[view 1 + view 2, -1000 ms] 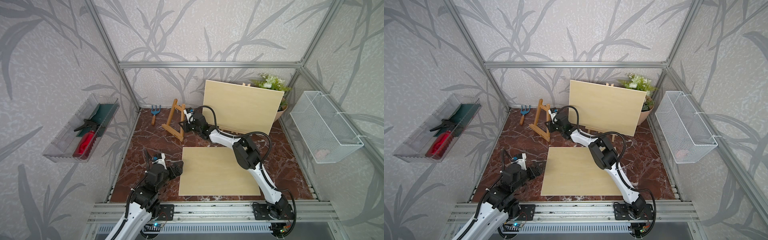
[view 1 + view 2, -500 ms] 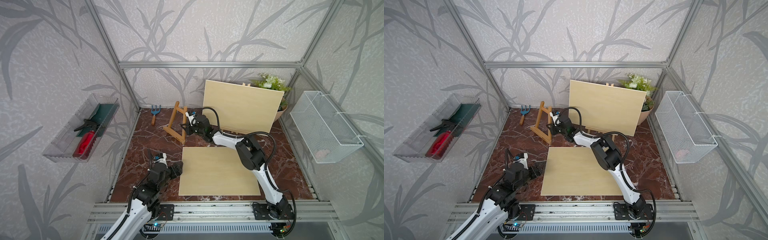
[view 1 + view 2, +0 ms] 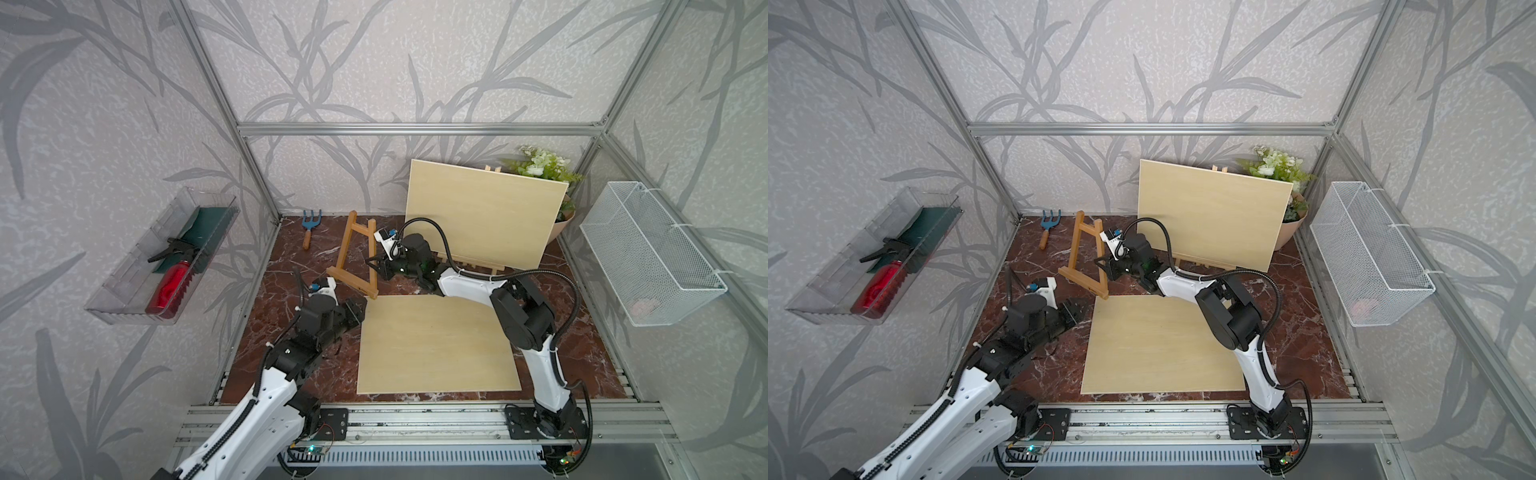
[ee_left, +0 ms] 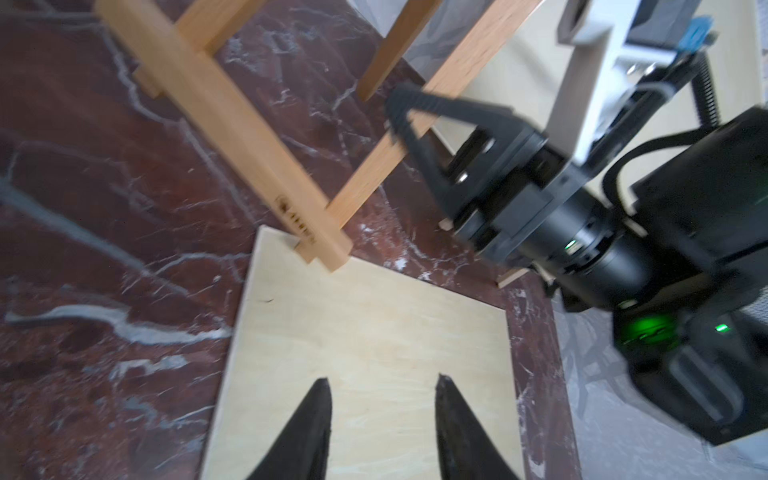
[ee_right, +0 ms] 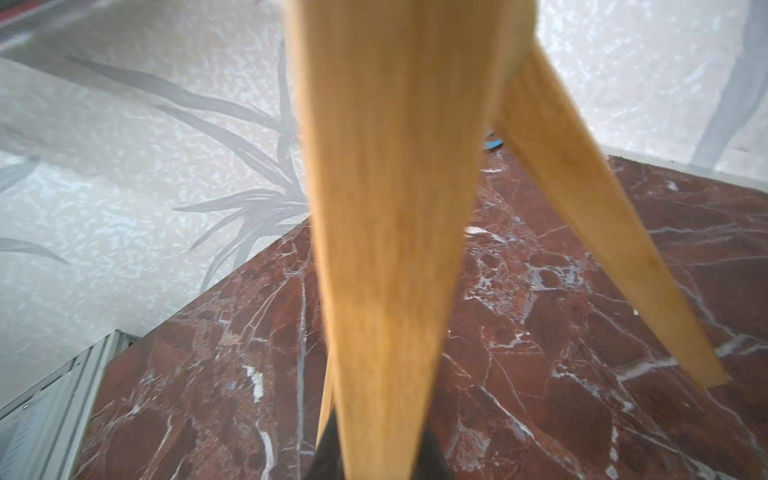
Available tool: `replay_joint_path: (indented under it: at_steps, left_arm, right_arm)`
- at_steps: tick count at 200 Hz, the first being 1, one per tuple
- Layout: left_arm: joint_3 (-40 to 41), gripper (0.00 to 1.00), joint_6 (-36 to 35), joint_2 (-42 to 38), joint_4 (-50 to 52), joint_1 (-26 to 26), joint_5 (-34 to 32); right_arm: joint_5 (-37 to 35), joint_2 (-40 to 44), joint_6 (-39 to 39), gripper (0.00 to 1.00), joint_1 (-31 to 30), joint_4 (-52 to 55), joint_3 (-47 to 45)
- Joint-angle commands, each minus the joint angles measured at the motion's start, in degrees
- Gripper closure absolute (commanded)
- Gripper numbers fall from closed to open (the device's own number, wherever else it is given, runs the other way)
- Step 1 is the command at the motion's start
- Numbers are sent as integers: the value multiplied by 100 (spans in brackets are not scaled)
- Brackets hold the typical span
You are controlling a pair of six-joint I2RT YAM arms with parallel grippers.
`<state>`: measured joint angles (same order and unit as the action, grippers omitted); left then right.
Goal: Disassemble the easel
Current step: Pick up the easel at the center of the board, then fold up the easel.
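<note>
Pinching a leg of the small light-wood A-frame easel (image 3: 351, 283) in right gripper (image 4: 397, 124) jaws; left gripper (image 4: 383, 382) jaws spread over flat pale plywood board (image 4: 365, 332).

In both top views, looking down from high above the table's (image 3: 291, 245) front edge: nearly the same scene. From the left wrist, close over the board's (image 4: 374, 332) corner, facing easel (image 4: 232, 124) and right gripper (image 4: 395, 120). From the right wrist, tight against the easel, toward the back left corner.
</note>
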<state>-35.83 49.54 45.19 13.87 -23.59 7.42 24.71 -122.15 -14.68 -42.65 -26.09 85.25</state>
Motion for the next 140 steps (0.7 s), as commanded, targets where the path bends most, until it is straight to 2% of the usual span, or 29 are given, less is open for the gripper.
replay_joint_path:
  at_steps: [1, 28, 38, 59, 71, 97, 129, 140]
  left_arm:
    - [-1511, 75, -258, 632, 632, -39, 202]
    - [-3344, 95, -756, 1355, 1556, -29, -88]
    - [-3971, 99, -917, 1627, 1863, -22, -242]
    - [-5250, 100, -1353, 2371, 2505, 70, -439]
    - [-5964, 100, -1528, 2896, 2833, 277, -326]
    - [-7288, 100, -1489, 4037, 3430, 895, 673]
    - [-8950, 100, -2060, 5291, 4559, 1017, 186]
    - [-9508, 100, -2305, 5742, 4913, 1048, 217]
  right_arm:
    - [518, 633, 143, 100, 2, -1163, -227]
    - [570, 838, 178, 100, 2, -1249, -511]
    - [526, 913, 264, 100, 9, -1240, -617]
    - [510, 1129, 552, 100, 65, -1180, -848]
    - [503, 1296, 817, 100, 98, -1115, -1015]
    - [754, 1541, 1361, 100, 134, -811, -1221]
    - [1117, 1696, 1987, 100, 130, -399, -1333]
    - [1314, 1737, 2179, 100, 134, -300, -1374]
